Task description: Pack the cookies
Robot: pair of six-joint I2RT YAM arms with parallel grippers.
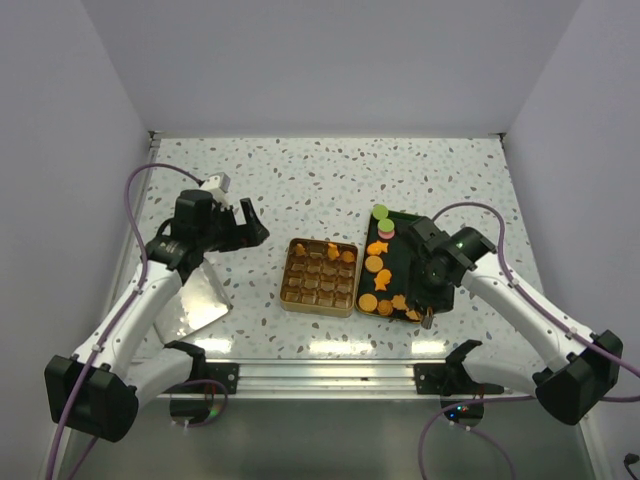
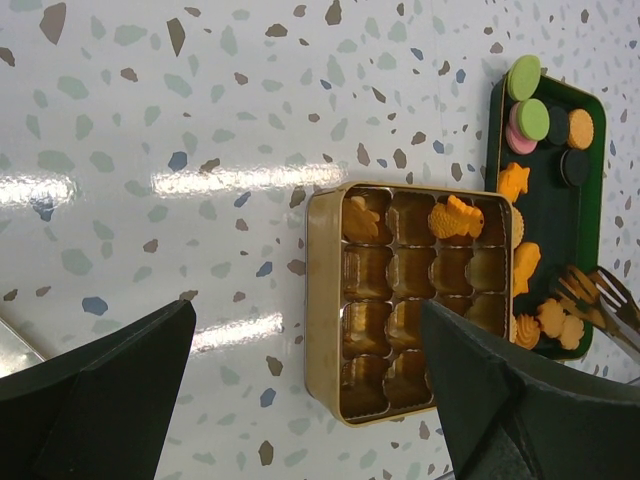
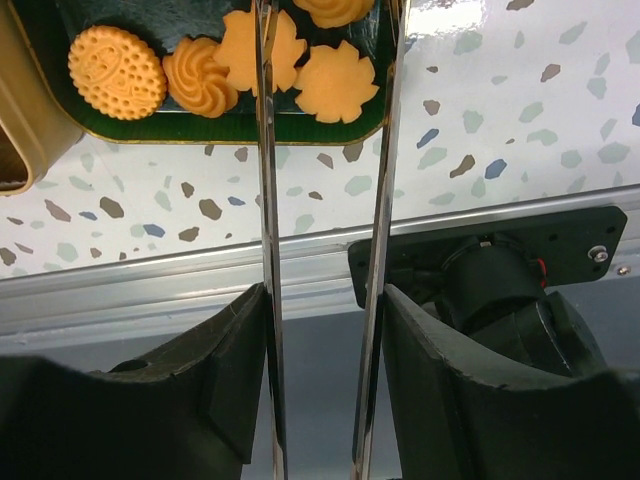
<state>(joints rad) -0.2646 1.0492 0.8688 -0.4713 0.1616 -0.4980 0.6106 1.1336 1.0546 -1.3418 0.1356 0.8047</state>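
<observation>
Few cookies [image 2: 455, 218] in the tin [image 2: 322, 300]; right of it, tongs [image 3: 268, 200] clamped in right gripper [image 3: 325, 320] should straddle one squarely; left gripper [image 2: 308, 330] gapes empty.

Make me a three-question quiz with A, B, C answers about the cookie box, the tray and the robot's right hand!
1. Where is the gold tin?
A. on top of the tray
B. on the table, to the left of the tray
C. gripped by the left arm

2. What colour is the tray?
A. dark green
B. red
C. white

3. What is the right gripper holding?
A. a cookie
B. nothing
C. metal tongs

Answers:
1. B, because the top view shows the tin resting on the speckled table beside the tray's left edge.
2. A, because the bare tray floor between the biscuits is dark green.
3. C, because the right wrist view shows two thin metal strips running out between its fingers.
</observation>
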